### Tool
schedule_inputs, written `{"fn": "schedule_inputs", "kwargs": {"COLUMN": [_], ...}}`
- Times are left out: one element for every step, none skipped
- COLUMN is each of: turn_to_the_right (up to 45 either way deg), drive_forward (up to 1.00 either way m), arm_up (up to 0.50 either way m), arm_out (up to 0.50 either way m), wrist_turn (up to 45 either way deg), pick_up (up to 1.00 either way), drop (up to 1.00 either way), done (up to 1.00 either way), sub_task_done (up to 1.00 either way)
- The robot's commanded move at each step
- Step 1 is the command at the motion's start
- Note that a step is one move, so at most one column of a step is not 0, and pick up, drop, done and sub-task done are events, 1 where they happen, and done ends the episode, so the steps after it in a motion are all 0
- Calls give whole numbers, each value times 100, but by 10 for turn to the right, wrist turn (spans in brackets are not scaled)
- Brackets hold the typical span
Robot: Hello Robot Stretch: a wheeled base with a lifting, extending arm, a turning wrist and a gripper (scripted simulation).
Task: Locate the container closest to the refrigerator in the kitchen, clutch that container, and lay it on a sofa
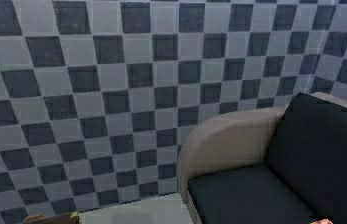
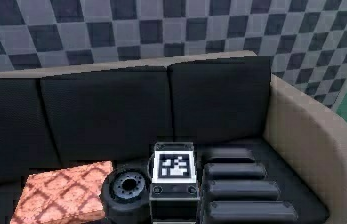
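The gripper (image 2: 129, 190) is at the sofa (image 2: 101, 105) seat, near a red pillow (image 2: 61, 190) (I cannot tell if it holds the container, or where that is). A container is likely light and stiff; grab its sides

- Sofa (image 2: 101, 100): runs off the arm side view's left and bottom edges. In the forward view, the sofa (image 1: 281, 150) is cut by the right and bottom edges.
- Orange patterned cushion (image 2: 63, 190): lower part cut by the bottom edge.
- Gripper (image 2: 129, 190): dark against the dark seat, far end not made out. Cannot tell whether it holds anything.
- Arm (image 2: 243, 188): covers the seat behind it.
- Pale flat surface (image 1: 131, 213): a strip at the bottom edge. Bits at its left (image 1: 66, 216) too small to name.
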Motion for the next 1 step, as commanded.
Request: {"fn": "schedule_inputs", "kwargs": {"turn_to_the_right": [0], "drive_forward": [0], "arm_up": [0], "arm_out": [30], "wrist_turn": [0], "pick_up": [0], "drop": [0], "done": [0], "sub_task_done": [0]}}
